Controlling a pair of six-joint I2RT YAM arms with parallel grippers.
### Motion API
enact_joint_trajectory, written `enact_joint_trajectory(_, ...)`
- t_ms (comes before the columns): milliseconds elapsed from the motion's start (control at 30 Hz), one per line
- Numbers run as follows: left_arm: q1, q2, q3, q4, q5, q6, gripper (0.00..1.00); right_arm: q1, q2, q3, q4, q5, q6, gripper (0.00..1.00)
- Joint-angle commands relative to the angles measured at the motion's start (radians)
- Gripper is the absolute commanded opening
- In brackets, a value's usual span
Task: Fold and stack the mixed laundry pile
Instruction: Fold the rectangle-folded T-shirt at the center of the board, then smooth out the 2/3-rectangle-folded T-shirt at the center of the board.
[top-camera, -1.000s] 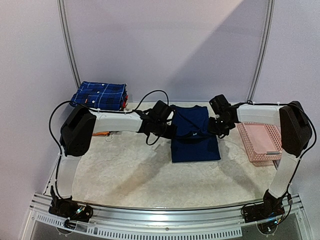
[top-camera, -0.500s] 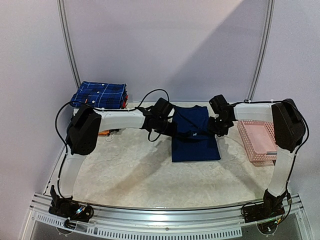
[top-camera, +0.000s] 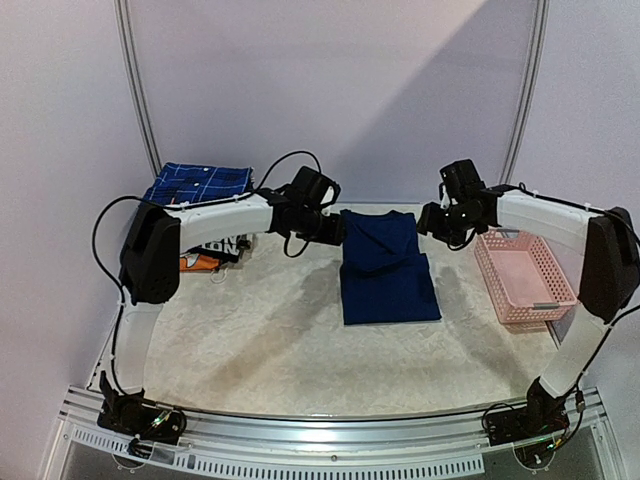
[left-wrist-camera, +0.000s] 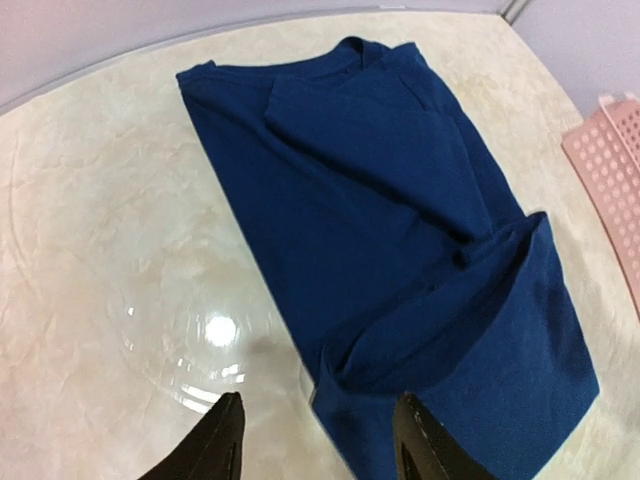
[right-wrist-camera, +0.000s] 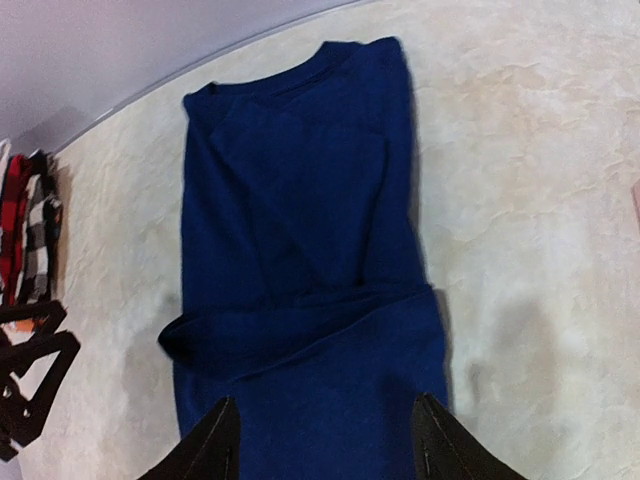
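- Top view: the navy T-shirt (top-camera: 388, 272) lay mid-table, collar toward the back wall and sleeves tucked in. It formed a narrow rectangle with the lower part doubled up over the body. The plaid shirt (top-camera: 200, 184) sat folded at the back left, well apart from it. A pink basket (top-camera: 524, 277) of rigid plastic lattice stood to the right. The table (top-camera: 250, 340) had a pale, marbled top.
- Left wrist view: the left hand (left-wrist-camera: 318, 448) hovered over the tee's near edge, jaws spread, holding nothing. The fabric was a matte knit with soft creases and a loose lip where the layers overlapped.
- Right wrist view: the right hand (right-wrist-camera: 325, 448) was likewise wide open and empty above the hem end. A raised ridge ran across the fold. A folded red, black and white cloth (right-wrist-camera: 25, 225) showed at the left edge.
- Handling, judged: light, limp, not fragile, likely to sag and unfold if lifted by one point. Best pinched at both hem corners through all layers, one hand per side.
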Motion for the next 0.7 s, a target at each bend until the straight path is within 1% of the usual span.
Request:
enact_joint_trajectory(0,-0.024,-0.113,-0.138,0.050,0.016,-0.011,0.51,0.083,-0.044,-0.088,0.059,-0.108,-0.079,0.58)
enact_joint_trajectory(100,-0.056,-0.157,-0.234,0.085,0.010,-0.018,0.48,0.134,-0.016,-0.103,0.070,-0.129,-0.118,0.55)
enact_joint_trajectory(233,-0.089,-0.210,-0.333,0.116,-0.004,-0.033,0.45,0.181,0.077,-0.080,0.097,-0.224,-0.149,0.49)
enact_joint_trajectory(367,-0.103,-0.290,-0.455,0.172,-0.025,-0.054,0.44,0.212,0.166,-0.040,0.129,-0.282,-0.143,0.39)
enact_joint_trajectory(567,-0.115,-0.374,-0.599,0.232,-0.036,-0.066,0.44,0.225,0.294,0.049,0.116,-0.297,-0.135,0.29)
enact_joint_trajectory(667,-0.122,-0.393,-0.643,0.240,-0.042,-0.067,0.44,0.225,0.347,0.112,0.079,-0.271,-0.149,0.27)
